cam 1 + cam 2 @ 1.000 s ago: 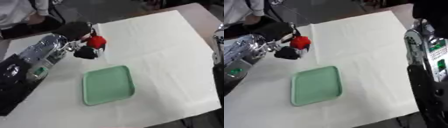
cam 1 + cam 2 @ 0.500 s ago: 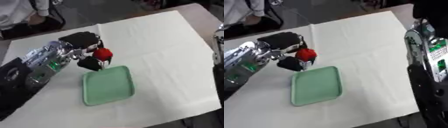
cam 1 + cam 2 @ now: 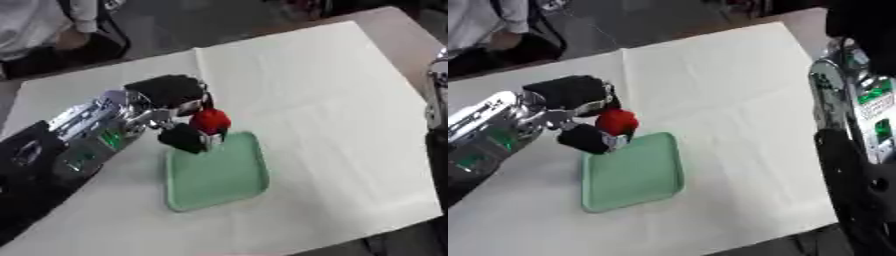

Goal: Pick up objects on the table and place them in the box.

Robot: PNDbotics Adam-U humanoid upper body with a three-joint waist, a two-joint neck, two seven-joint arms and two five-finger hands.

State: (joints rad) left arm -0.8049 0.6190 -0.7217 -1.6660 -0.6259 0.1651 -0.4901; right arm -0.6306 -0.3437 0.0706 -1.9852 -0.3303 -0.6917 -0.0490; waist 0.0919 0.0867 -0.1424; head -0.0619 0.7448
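White cloth covered the worktop [image 3: 332, 100]. At nine o'clock, the left robot hand [image 3: 179, 115] pinched a small red round object [image 3: 211, 121], hovering over the shallow green plastic tray's [image 3: 219, 175] twelve o'clock rim.

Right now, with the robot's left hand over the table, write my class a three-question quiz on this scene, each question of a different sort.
1. True or false: the left hand has its fingers curled round the small round red object.
2. Multiple choice: the red object sits above which part of the shallow green plastic tray? A) its far rim B) its near rim C) its right rim
3. Fill in: the tray lies on a ____ cloth that covers the table.

Key: 1 true; 2 A; 3 white. The right hand shows, as does the right arm, at the right edge.
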